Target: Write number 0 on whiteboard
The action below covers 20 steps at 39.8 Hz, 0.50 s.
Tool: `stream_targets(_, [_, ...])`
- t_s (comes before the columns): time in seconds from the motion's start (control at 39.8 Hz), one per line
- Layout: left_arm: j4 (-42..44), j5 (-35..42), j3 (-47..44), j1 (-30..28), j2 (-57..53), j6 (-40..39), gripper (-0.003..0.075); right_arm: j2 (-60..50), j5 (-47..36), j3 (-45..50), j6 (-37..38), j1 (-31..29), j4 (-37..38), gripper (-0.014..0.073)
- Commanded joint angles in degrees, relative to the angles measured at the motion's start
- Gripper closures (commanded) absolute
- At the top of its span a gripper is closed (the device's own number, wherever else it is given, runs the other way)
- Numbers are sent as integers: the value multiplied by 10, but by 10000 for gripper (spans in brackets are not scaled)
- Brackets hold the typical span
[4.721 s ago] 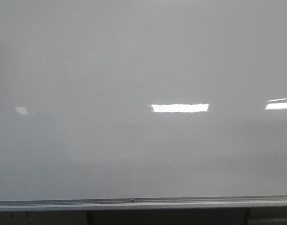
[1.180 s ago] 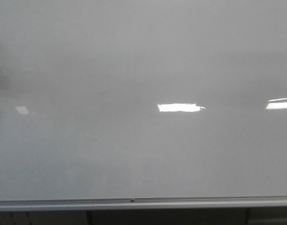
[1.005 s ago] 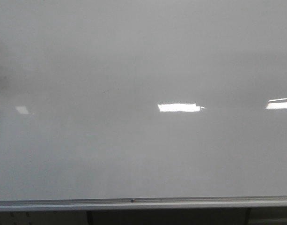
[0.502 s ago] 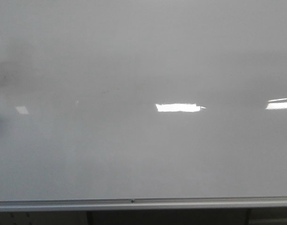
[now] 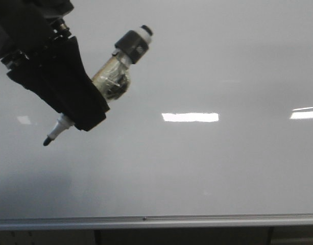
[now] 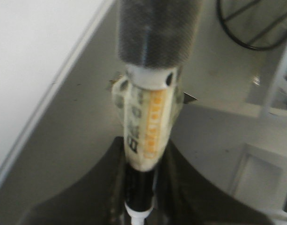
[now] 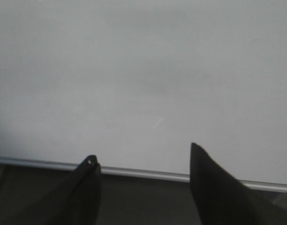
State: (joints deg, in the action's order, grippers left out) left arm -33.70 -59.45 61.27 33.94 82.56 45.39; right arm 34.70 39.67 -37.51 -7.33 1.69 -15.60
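Left end effector (image 5: 77, 109) clamped on marker (image 5: 107, 81), tip angled down-left just off blank whiteboard (image 5: 207, 168); right end effector (image 7: 143, 161) open, empty, farther.

Office or classroom: big wall whiteboard (image 5: 197, 168)

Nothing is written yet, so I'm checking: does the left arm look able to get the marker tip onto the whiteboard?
Probably yes. The left claw grips the marker, and nothing sits between its tip and the bare whiteboard.
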Motion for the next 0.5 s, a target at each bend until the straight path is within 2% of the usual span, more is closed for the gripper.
stream_targets(0.0, [-74,-67,23,11,-21,67,739,33,16,-46,-65,18,-87,146])
stream_targets(0.1, [-119,-130,23,11,-21,117,739,71,87,-81,-156,37,-199,146])
stream_targets(0.23, [-123,-130,23,11,-21,118,739,123,181,-116,-256,41,-321,138])
stream_targets(0.4, [-124,-130,23,11,-21,118,739,211,298,-153,-365,42,-452,26])
stream_targets(0.48, [-124,-130,23,11,-21,119,739,249,331,-161,-397,48,-498,21])
